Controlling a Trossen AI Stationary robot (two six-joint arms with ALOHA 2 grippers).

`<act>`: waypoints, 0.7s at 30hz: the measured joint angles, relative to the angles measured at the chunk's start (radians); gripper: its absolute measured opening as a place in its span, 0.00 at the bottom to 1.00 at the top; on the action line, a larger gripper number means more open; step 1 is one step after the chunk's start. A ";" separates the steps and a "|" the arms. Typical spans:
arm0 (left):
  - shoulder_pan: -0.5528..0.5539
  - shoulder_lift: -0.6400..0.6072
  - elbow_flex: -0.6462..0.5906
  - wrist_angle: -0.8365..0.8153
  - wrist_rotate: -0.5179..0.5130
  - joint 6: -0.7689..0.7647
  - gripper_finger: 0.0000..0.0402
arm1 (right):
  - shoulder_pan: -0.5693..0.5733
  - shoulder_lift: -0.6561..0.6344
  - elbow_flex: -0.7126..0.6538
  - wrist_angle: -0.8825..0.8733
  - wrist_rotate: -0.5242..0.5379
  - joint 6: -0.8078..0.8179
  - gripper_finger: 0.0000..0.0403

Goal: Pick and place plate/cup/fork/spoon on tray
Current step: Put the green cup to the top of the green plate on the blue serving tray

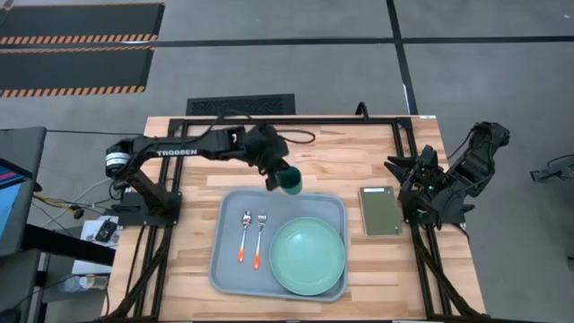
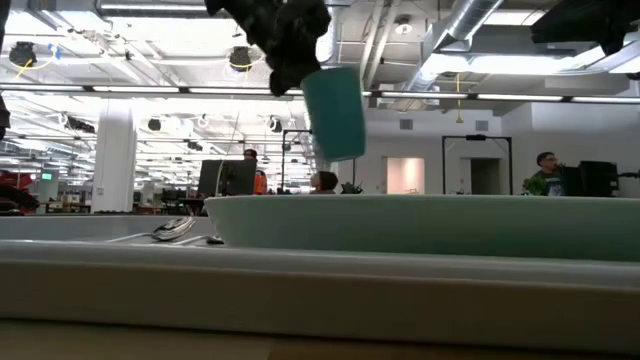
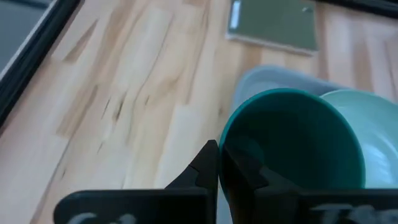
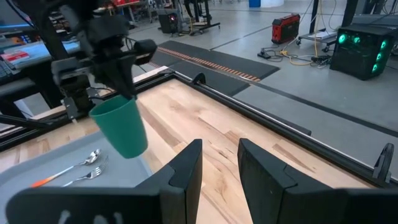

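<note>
Left pincer: pinching the cup by its rim, one finger inside the wall and one outside, which lets it hang clear and tilted, mouth turned toward the wrist camera.
Cup: in the air above the tray's far edge, touching nothing; the low view shows it well above the rim, high enough to pass over it.
Tray: on the wooden surface, short sides toward the arms' bases, so everything gathers in one place.
Plate: flat in the tray's right half, filling most of it.
Fork and spoon: side by side in the left half, orange handles toward the near edge, heads toward the far edge, apart from the plate.
Free spot: a bare strip of tray near the far edge, behind the plate and cutlery; probably where the cup belongs.
Right pincer: spread, holding nothing, parked at the surface's right edge near the pad, out of the left arm's way.
Stage: judged last item, carried but not yet set down.
</note>
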 joint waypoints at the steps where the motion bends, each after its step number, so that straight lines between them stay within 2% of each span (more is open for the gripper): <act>1: -0.014 0.000 0.000 0.016 -0.010 0.000 0.00 | 0.000 0.000 0.000 0.000 0.000 0.000 0.32; 7: -0.074 0.023 0.000 0.121 -0.101 0.012 0.00 | 0.000 0.000 0.000 0.002 0.000 0.000 0.32; 10: -0.081 0.065 0.004 0.186 -0.076 0.008 0.00 | 0.000 0.000 0.000 0.003 0.000 0.000 0.32; 21: -0.100 0.249 0.173 0.144 -0.040 0.018 0.00 | 0.000 0.001 0.000 0.013 -0.016 0.000 0.32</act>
